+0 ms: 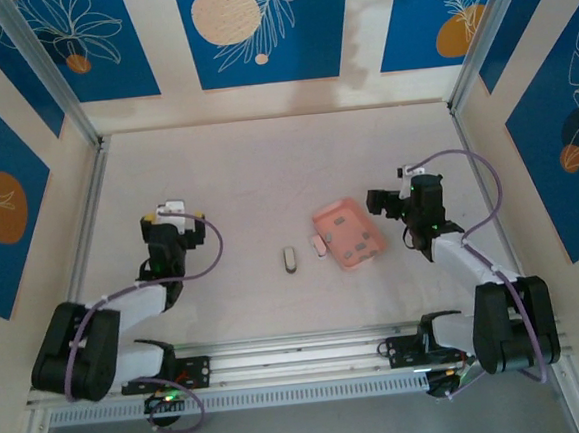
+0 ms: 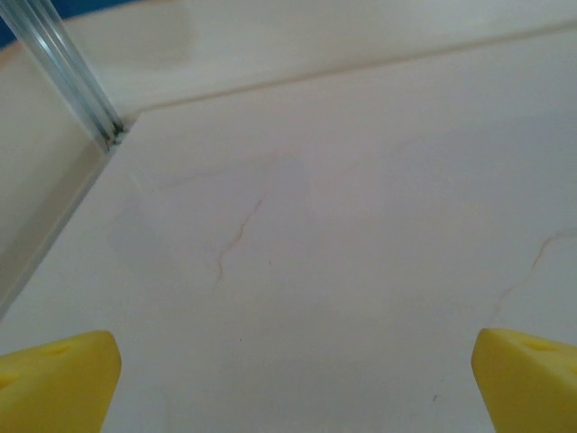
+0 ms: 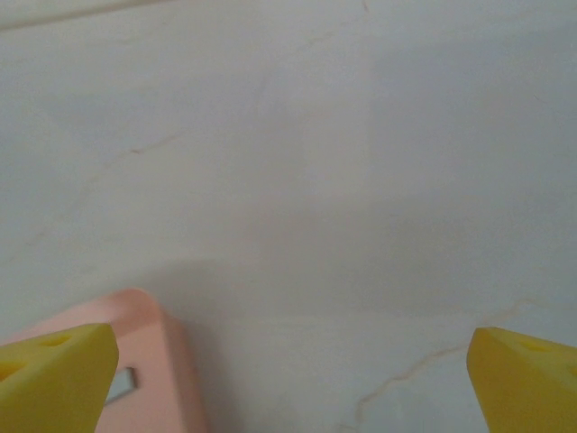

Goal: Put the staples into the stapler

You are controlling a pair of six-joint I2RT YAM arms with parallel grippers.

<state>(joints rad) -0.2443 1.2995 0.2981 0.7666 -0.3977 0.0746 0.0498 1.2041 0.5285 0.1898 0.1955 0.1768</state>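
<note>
From the top camera I saw the stapler [image 1: 290, 260] lying flat on the table [image 1: 246, 170], about midway between the two arms. Its long axis ran nearly straight away from the bases, though I could not tell which end was its nose. Just to its right lay a small pink object set roughly parallel to it and resting against the left edge of the pink tray [image 1: 364, 223]. Well off to the left, the left hand [image 1: 173, 218] was released, its yellow fingers [image 2: 56, 379] spread wide over bare table. The right hand [image 3: 290, 379], just right of the tray, was likewise released and grasped nothing.
</note>
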